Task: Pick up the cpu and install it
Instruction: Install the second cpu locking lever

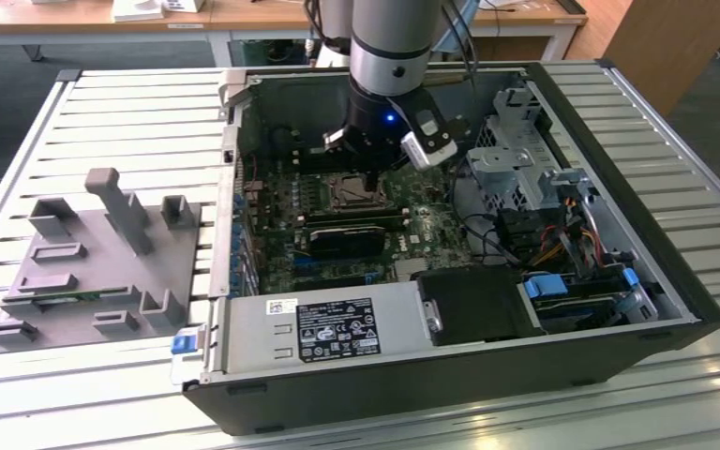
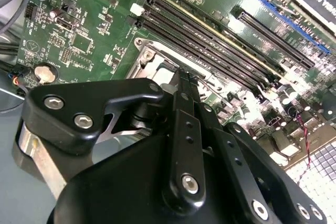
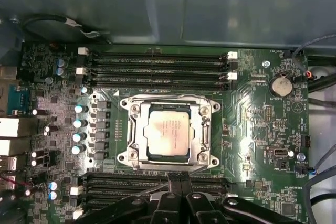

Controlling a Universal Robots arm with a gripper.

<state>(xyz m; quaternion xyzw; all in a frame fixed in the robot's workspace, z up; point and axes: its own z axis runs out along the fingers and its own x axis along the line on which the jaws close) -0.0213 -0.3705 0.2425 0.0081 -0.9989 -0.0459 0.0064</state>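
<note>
Our gripper [image 3: 181, 181] has its two black fingers pressed together with nothing between them, and in both wrist views the tips [image 2: 184, 74] hang just over the edge of the metal socket frame [image 3: 206, 129], not touching the chip. The cpu [image 3: 168, 131] lies flat inside that frame, silver top up, with faint print on it that we cannot make out. On the far side of the socket from the gripper run four long memory slots [image 3: 157, 69], and another bank of slots [image 3: 126, 184] lies by the fingertips. A round coin cell [image 3: 281, 85] sits on the green motherboard [image 3: 252, 145] off to one side of the socket. In the exterior view the gripper [image 1: 357, 173] stands straight down into the open computer case [image 1: 660, 187], and we see the socket [image 1: 352, 190] directly under it. From there, at six o'clock, lies a black expansion card [image 1: 353, 236], and further along the same line a silver power supply [image 1: 316, 330] carries a black label crowded with small print and marks. At nine o'clock, outside the case, a grey holder block [image 1: 97, 262] rests on the slatted table [image 1: 123, 94].
</note>
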